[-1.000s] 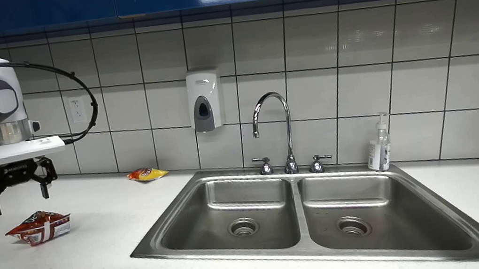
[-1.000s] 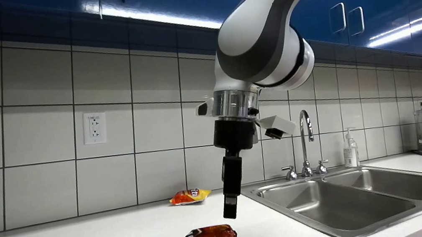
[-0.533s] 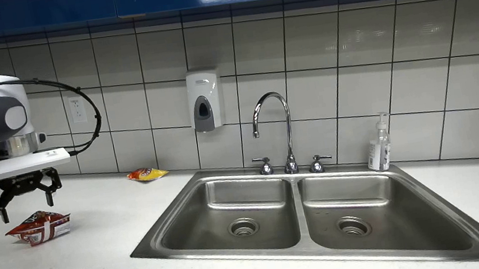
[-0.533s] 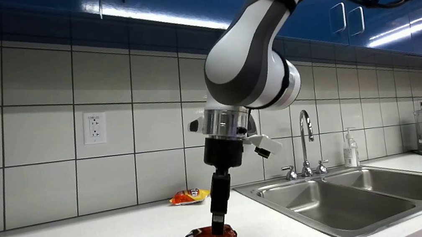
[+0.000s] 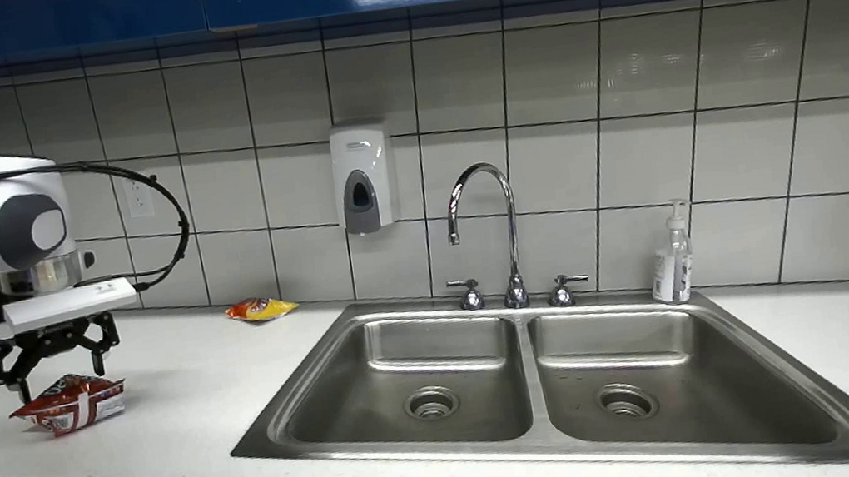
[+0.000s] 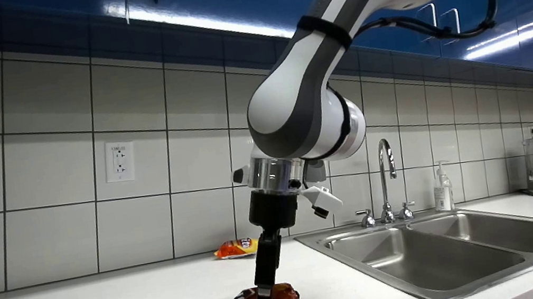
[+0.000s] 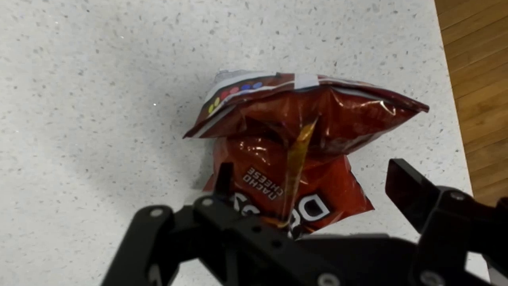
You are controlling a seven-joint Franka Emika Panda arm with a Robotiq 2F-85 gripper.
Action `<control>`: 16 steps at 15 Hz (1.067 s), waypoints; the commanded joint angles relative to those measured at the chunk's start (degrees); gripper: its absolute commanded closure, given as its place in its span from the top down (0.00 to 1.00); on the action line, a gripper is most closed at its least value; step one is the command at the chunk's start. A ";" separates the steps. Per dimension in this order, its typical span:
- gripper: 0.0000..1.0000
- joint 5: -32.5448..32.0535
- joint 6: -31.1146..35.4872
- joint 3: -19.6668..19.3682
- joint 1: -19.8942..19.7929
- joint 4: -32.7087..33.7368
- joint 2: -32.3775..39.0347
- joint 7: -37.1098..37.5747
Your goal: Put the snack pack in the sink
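We are finding the claw hovering low over the snack pack, its jaws standing wide. In the wrist view one of its fingers is showing apart from the pack, while the opposite one is overlapping the pack's edge; we are not managing to tell whether either is touching. The pack is resting on the table, left of the sink in both exterior views. Toward the far side, a yellow-and-red packet is lying near the tiled wall. The chrome faucet is rising from the sink's far rim; right of it a pump bottle is standing upright. Left of the faucet, a white dispenser is hanging on the wall.
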 commanded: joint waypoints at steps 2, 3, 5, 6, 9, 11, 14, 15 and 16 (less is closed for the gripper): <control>0.60 -1.37 0.56 3.00 -3.04 1.94 1.63 0.31; 0.52 -1.56 0.46 3.22 -3.25 2.09 1.82 0.33; 0.37 -1.91 0.61 3.50 -3.52 2.08 1.87 0.35; 0.28 -2.12 0.62 3.54 -3.55 2.07 1.87 0.41; 0.06 -2.59 0.68 3.73 -3.63 1.95 1.79 0.46; 0.00 -2.97 0.67 3.81 -3.59 1.90 1.72 0.52; 0.00 -3.15 0.59 4.05 -3.69 1.57 1.12 0.32; 0.00 -3.25 0.47 4.07 -3.70 1.41 0.49 0.38; 0.00 -3.08 0.36 4.17 -3.82 1.33 -0.30 0.25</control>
